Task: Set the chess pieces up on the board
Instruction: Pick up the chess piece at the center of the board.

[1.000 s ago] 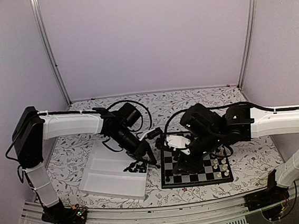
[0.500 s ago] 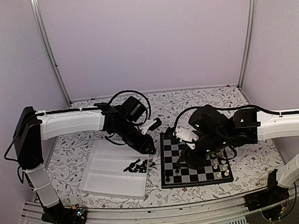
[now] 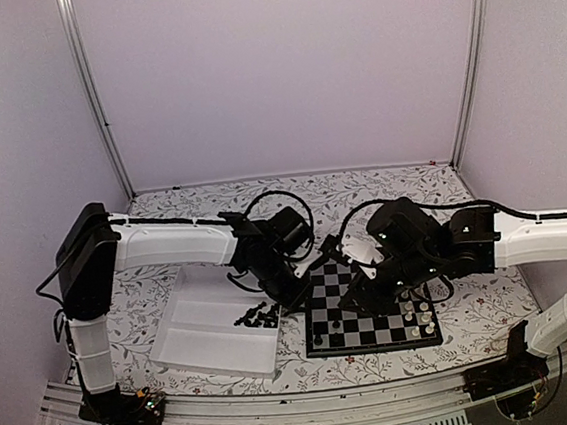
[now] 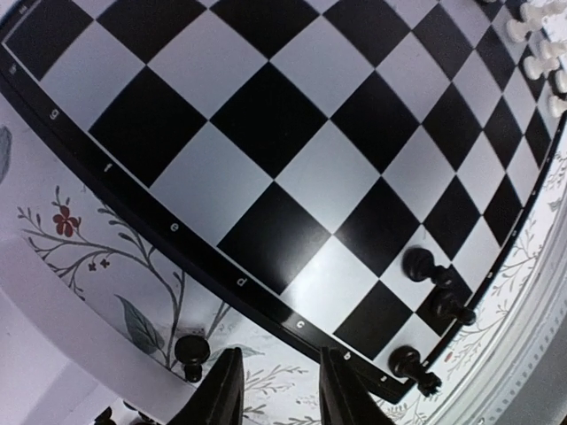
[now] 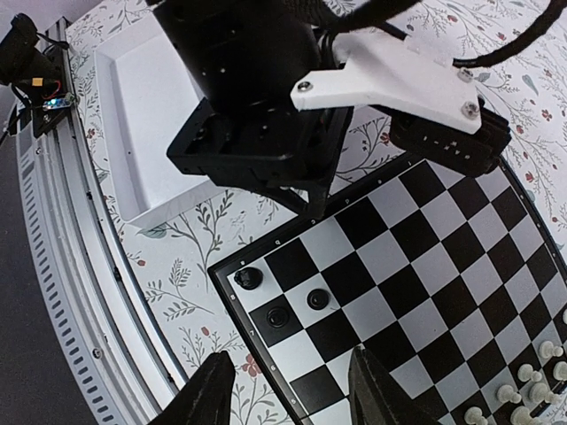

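Note:
The board (image 3: 360, 331) lies right of centre, and three black chess pieces (image 4: 421, 264) stand in its near-left corner, also seen in the right wrist view (image 5: 278, 316). Several more black pieces (image 3: 258, 317) lie heaped at the right end of the white tray (image 3: 200, 331). One black piece (image 4: 190, 351) sits by the tray's rim. My left gripper (image 4: 279, 398) hangs low over the tablecloth at the board's left border, open, with nothing between its fingers. My right gripper (image 5: 292, 394) hovers above the board's near-left part, open and holding nothing.
White pieces (image 3: 419, 315) stand in rows along the board's right side. The left arm's wrist (image 5: 266, 115) hangs close in front of the right gripper, over the board's left edge. The tray's wall (image 5: 133, 133) runs just left of the board.
The left gripper has come lower and slightly right from the tray's right rim to the board's left edge, and its jaws have come apart. The right gripper has drawn back slightly to the right.

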`<state>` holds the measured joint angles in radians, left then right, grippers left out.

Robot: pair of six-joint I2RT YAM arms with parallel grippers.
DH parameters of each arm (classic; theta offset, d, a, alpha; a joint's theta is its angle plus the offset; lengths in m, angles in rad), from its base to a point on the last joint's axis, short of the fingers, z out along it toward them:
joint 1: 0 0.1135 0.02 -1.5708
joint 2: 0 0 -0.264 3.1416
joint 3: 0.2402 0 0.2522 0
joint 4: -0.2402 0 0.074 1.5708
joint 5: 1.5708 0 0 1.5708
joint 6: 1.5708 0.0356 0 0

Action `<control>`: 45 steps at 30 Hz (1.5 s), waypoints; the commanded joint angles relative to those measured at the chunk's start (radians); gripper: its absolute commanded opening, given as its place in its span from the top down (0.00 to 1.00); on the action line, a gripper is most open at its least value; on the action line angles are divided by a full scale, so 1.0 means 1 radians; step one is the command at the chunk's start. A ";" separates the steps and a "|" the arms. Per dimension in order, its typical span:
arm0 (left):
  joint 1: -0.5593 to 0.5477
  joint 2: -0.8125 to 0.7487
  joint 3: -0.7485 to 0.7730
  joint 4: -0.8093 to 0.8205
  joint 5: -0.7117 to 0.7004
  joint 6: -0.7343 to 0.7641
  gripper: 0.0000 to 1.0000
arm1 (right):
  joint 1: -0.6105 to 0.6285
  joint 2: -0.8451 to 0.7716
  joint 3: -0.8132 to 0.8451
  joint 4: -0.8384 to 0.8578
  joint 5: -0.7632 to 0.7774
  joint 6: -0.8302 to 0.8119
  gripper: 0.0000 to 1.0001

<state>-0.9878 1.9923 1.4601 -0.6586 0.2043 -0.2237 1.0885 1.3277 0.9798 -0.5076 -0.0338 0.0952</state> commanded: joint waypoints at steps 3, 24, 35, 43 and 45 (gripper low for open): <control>-0.007 0.025 0.034 -0.016 -0.096 0.048 0.66 | -0.008 -0.040 -0.022 0.014 0.016 0.007 0.53; 0.021 0.051 -0.030 -0.084 -0.192 0.065 0.63 | -0.008 -0.014 -0.022 0.013 0.005 0.016 0.53; 0.031 0.058 -0.070 -0.072 -0.183 0.042 0.67 | -0.008 0.023 -0.020 0.029 -0.005 -0.001 0.53; 0.034 0.081 -0.068 -0.054 -0.149 0.064 0.81 | -0.010 0.039 -0.016 0.032 -0.002 -0.015 0.53; 0.034 0.078 -0.076 -0.044 -0.138 0.074 0.84 | -0.011 0.042 -0.016 0.034 -0.001 -0.014 0.53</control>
<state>-0.9646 2.0407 1.4010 -0.7147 0.0315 -0.1673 1.0851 1.3552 0.9615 -0.4980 -0.0353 0.0895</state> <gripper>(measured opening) 0.179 0.472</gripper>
